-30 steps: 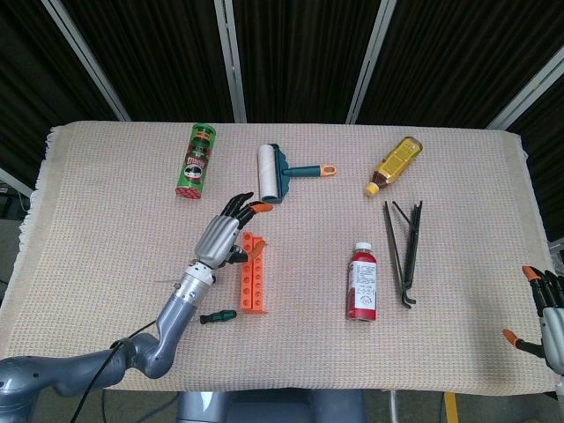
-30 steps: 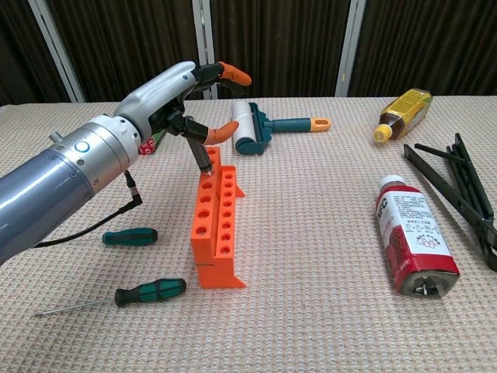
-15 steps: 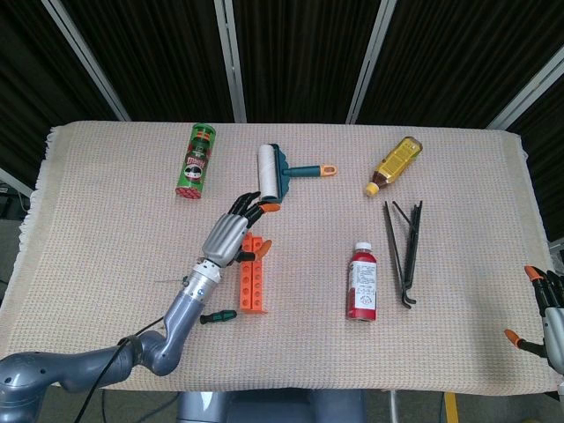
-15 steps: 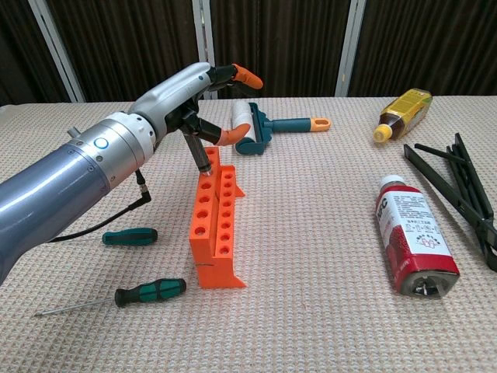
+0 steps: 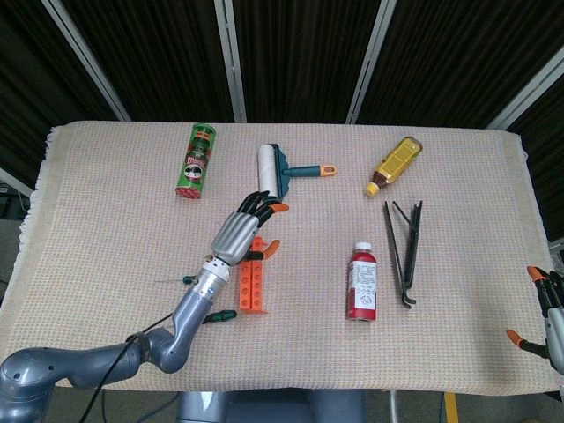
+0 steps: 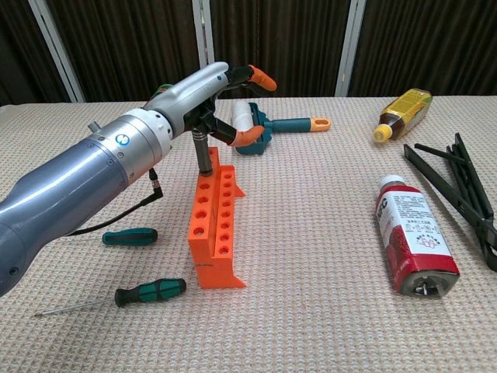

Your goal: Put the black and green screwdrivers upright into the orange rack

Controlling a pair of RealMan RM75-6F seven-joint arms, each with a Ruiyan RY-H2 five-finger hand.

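Observation:
The orange rack (image 6: pixel 215 229) (image 5: pixel 254 280) stands left of the table's middle. My left hand (image 6: pixel 213 97) (image 5: pixel 241 233) is above its far end and pushes a dark-handled screwdriver (image 6: pixel 206 155), which stands nearly upright with its lower end at the rack's far holes. A green screwdriver (image 6: pixel 130 236) lies left of the rack. A black and green screwdriver (image 6: pixel 151 291) (image 5: pixel 220 315) lies in front of it, near the table's front edge. My right hand (image 5: pixel 548 322) hangs off the table's right front corner with its fingers apart, holding nothing.
A lint roller (image 6: pixel 252 128) lies just behind my left hand. A green can (image 5: pixel 198 159) lies at the back left and a yellow bottle (image 5: pixel 394 165) at the back right. A red bottle (image 6: pixel 411 241) and black tongs (image 6: pixel 458 194) lie to the right.
My left hand has shifted right over the rack's far end. The screwdriver it pushes has gone from tilted to nearly upright. The right hand has barely moved.

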